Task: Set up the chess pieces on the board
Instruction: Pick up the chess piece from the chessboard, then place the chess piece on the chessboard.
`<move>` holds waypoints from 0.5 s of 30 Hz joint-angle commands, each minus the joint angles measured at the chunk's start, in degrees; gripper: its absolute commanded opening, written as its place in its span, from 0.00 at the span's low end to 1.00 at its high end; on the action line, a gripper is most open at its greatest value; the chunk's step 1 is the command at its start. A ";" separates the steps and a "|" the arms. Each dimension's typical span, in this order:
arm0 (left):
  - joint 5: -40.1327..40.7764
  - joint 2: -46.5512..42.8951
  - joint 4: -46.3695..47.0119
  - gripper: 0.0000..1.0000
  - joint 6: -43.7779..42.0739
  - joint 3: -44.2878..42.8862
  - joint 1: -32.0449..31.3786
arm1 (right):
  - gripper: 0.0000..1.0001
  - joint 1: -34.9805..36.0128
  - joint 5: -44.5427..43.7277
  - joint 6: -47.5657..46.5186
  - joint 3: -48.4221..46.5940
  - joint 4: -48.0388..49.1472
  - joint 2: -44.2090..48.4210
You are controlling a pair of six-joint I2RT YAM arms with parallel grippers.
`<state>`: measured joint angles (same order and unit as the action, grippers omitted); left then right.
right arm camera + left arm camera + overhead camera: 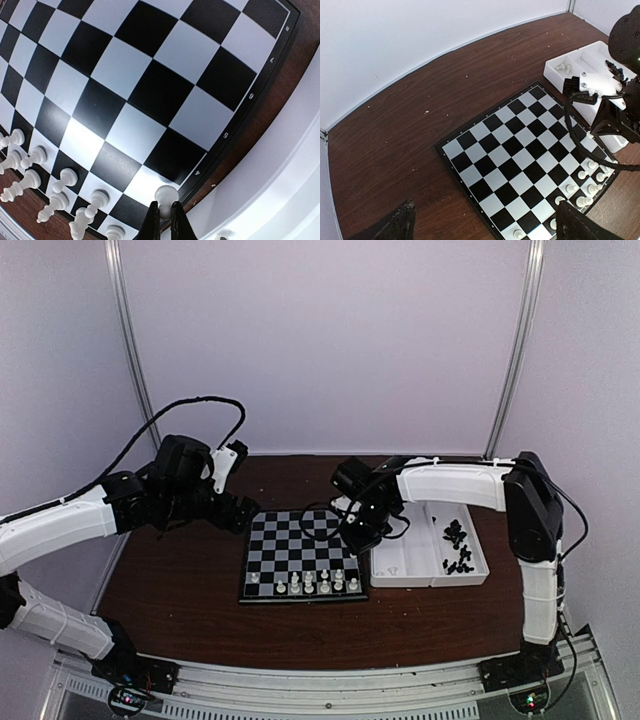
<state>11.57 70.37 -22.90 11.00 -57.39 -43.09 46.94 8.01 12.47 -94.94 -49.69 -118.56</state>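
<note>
The board lies in the middle of the table, with white chess pieces standing on its two near rows. My right gripper is shut on a white pawn, holding it by the stem just above the board's right edge, next to the other white pieces. In the top view this gripper sits over the board's right side. My left gripper is open and holds nothing. It hovers above the board's left edge, by the far left corner.
A white two-compartment tray stands right of the board. Several black pieces lie in its right half, and a few white ones remain in its left half. Dark wood table surrounds the board; pale walls close off the back and sides.
</note>
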 commanded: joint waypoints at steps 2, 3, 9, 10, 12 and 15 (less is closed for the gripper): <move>-0.56 -0.94 0.75 0.98 0.01 -0.01 0.55 | 0.05 1.24 1.36 1.53 3.33 0.66 3.60; -0.56 -0.93 0.82 0.98 0.09 -0.01 0.55 | 0.05 1.37 1.69 1.66 3.75 0.82 3.82; -0.84 -0.76 0.74 0.98 0.24 -0.26 0.55 | 0.05 2.65 2.31 2.25 4.53 1.17 4.04; -0.84 -0.76 0.72 0.98 0.24 -0.27 0.55 | 0.05 2.76 2.35 2.36 4.57 1.18 4.04; -0.78 -0.76 0.66 0.98 0.26 -0.27 0.55 | 0.05 3.04 2.55 2.48 4.71 1.26 4.12; -0.70 -0.76 0.55 0.97 0.29 -0.27 0.60 | 0.05 3.31 2.62 2.60 5.00 1.18 4.09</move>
<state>11.51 70.37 -22.92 11.05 -57.39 -43.05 49.67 10.31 14.00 -90.72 -49.19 -116.57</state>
